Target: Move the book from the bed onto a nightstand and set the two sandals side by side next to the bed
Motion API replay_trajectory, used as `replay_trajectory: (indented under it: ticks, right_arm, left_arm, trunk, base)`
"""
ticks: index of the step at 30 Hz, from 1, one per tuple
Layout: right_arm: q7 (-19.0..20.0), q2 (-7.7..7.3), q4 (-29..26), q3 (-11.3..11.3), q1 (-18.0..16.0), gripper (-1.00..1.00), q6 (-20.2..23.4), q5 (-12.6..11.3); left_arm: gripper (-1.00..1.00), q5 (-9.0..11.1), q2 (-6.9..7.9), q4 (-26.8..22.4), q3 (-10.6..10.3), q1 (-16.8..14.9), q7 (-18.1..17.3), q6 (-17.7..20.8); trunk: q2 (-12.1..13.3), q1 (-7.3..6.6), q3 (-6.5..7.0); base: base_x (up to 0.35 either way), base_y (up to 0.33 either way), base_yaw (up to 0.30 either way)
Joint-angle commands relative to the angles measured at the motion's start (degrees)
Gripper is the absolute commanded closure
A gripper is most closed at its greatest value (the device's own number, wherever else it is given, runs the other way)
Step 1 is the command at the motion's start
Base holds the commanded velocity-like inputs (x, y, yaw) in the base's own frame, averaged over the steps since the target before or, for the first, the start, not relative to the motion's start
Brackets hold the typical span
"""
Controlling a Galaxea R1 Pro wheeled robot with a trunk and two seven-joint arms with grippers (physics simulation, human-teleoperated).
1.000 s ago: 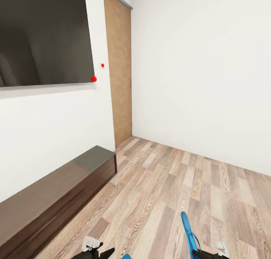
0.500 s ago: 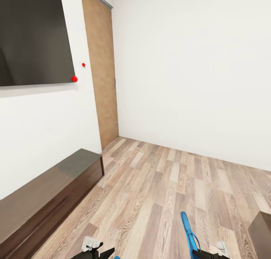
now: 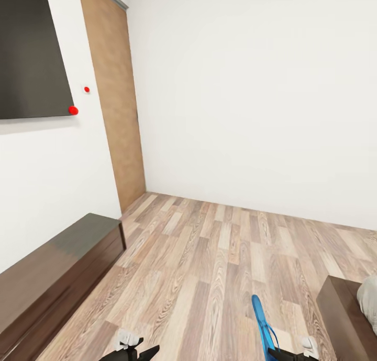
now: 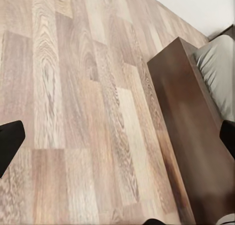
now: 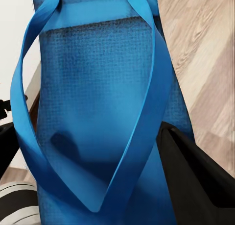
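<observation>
Your right gripper (image 5: pixel 98 151) has its jaws closed on a blue sandal (image 3: pixel 263 327), which stands on end at the bottom of the head view, over the plank floor (image 3: pixel 220 266). Your left gripper (image 4: pixel 117 141) has its jaws wide apart, holding nothing, above the floor beside the bed (image 4: pixel 191 132). The bed's corner (image 3: pixel 343 314) shows low on the right, and a long cabinet (image 3: pixel 52 277) lines the left wall.

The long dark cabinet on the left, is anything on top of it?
The cabinet top looks bare where visible; its near end runs out of the picture, so that part is unknown.
</observation>
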Motion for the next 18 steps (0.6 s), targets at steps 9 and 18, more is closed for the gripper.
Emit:
replay_trajectory:
  ticks: [9, 18]
  right_arm:
    - [0.11, 0.0, 0.01, -0.12, -0.05, 1.0, -0.05, 0.09]
    - [0.11, 0.0, 0.03, -0.12, -0.05, 1.0, -0.05, 0.09]
  left_arm:
    - [-1.0, 0.27, -0.01, -0.04, 0.13, -0.01, -0.28, 0.61]
    - [-1.0, 0.27, -0.01, -0.04, 0.12, -0.01, -0.28, 0.6]
  trunk:
    - [-0.03, -0.01, -0.06]
    - [-0.03, -0.01, -0.06]
  base:
    - [0.0, 0.0, -0.263]
    - [0.0, 0.0, -0.263]
